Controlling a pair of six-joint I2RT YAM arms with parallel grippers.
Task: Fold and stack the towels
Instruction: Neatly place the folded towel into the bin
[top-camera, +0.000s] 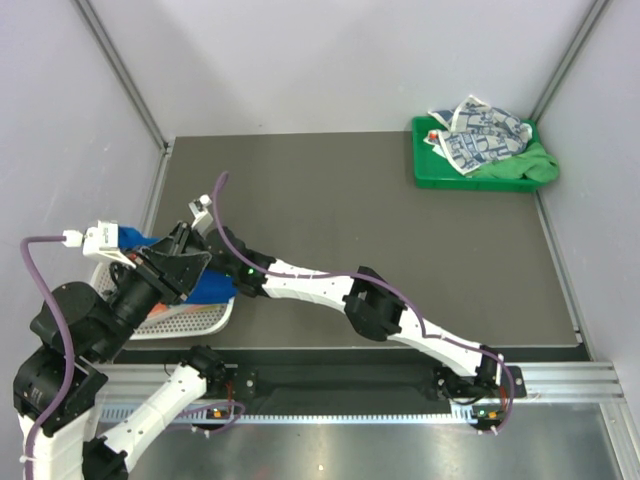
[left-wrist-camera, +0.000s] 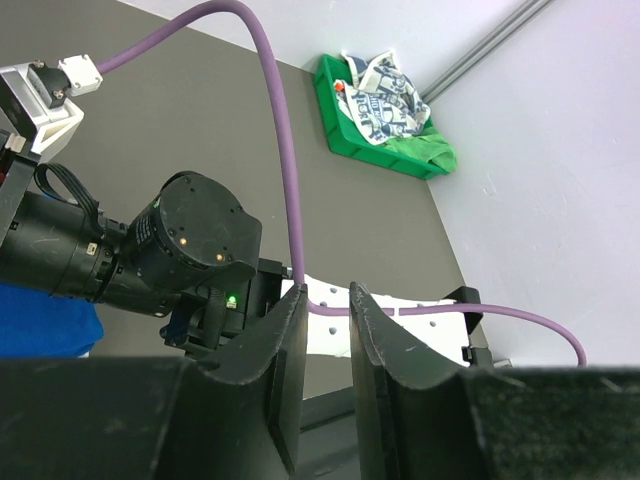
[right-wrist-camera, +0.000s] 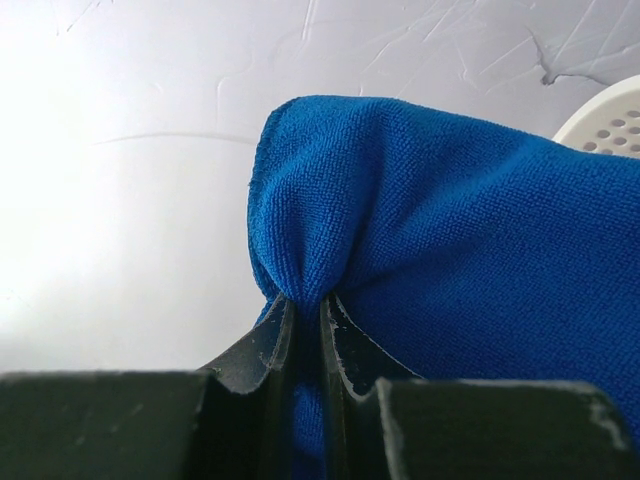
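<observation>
Plain royal blue terry towel (right-wrist-camera: 450, 230) pinched at bunched fold by right pincer (right-wrist-camera: 305, 305), fingers pressed together on cloth. Towel located at white perforated plastic basket (top-camera: 190, 322), at left edge of dark grey table (top-camera: 350, 210); whether lifted clear of basket cannot be told. Left pincer (left-wrist-camera: 325, 300) held slightly spread, nothing gripped between fingers. White towel with navy print (top-camera: 480, 135) and green towel (top-camera: 530, 165) heaped in green plastic tray (top-camera: 450, 184), far right corner of table.
</observation>
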